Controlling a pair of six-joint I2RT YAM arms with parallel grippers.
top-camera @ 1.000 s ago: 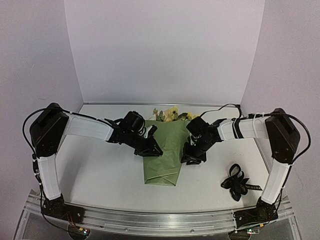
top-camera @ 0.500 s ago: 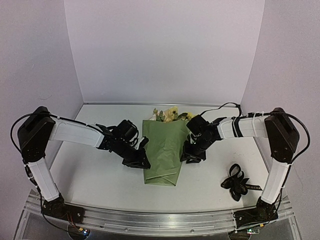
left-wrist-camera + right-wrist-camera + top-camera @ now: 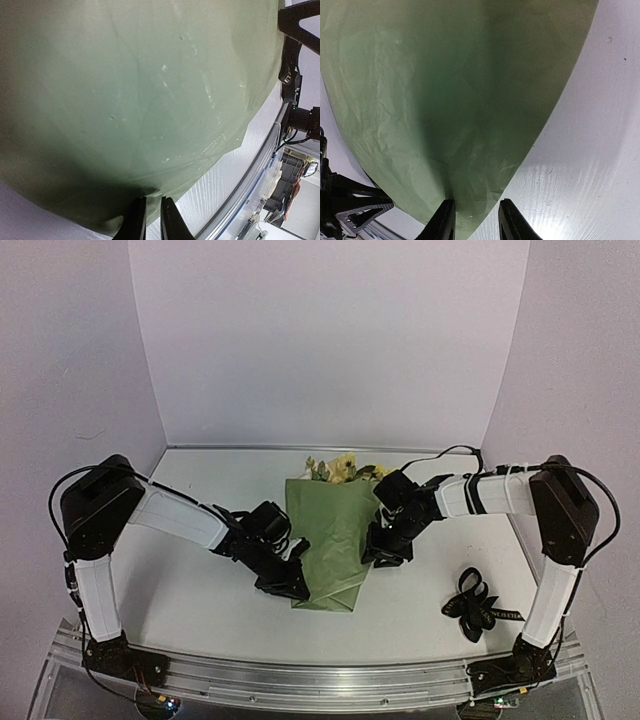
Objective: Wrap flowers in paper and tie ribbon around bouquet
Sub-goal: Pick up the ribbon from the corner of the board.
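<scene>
The bouquet lies mid-table, an olive-green paper cone with its narrow folded end toward me. Pale yellow flowers poke past its far rim. My left gripper sits low at the cone's near-left edge. In the left wrist view its jaws are pinched nearly together on a fold of the paper edge. My right gripper rests at the cone's right edge. It is open, its fingers straddling the paper border and bare table. The black ribbon lies coiled at the near right, untouched.
White table ringed by pale walls at the back and both sides. A metal rail runs along the near edge. The right arm's black cable arcs above the table behind the bouquet.
My left gripper slid toward me along the paper's left edge, down to the near-left corner, and its jaws narrowed. The right gripper barely moved.
</scene>
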